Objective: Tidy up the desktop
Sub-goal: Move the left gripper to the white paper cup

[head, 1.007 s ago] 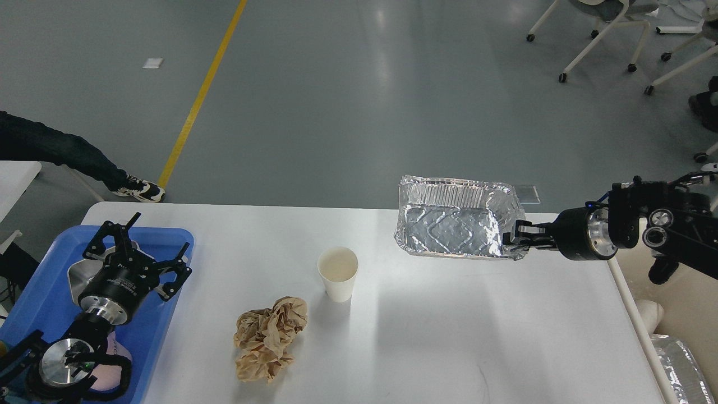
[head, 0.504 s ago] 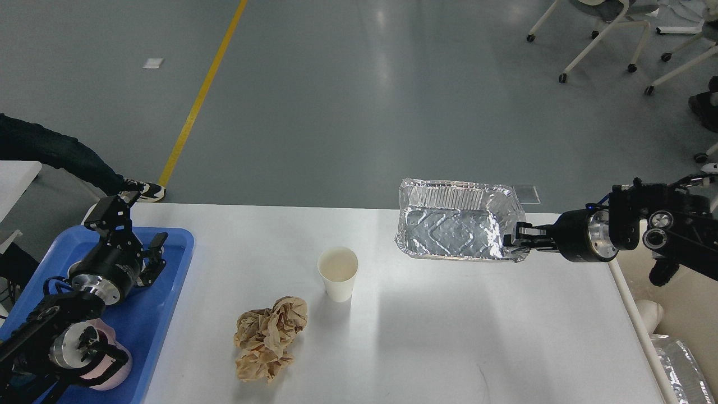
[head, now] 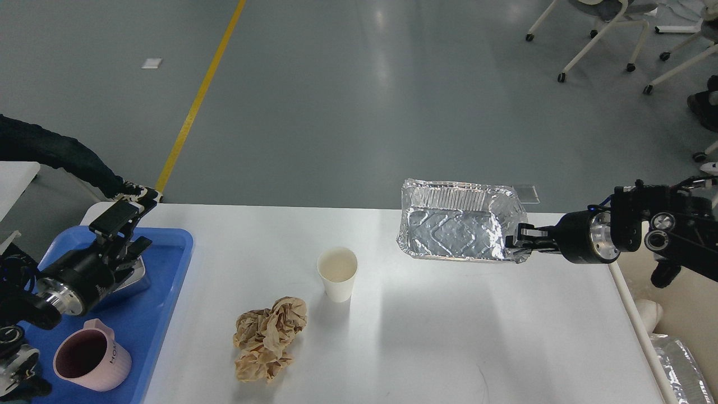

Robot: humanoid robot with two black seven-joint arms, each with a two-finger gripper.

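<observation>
While my right pincer (head: 515,242) grips the thin, crushable foil tray (head: 457,227) by 1 rim corner above the desktop (head: 449,336), my left pincer is open and empty.

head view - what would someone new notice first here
The shiny foil tray stands out first, held up at its right rim by the right gripper above the far right part of the white desktop. Next come the crumpled brown paper and the white paper cup mid-table, then the blue tray at the left with a pink mug.
</observation>
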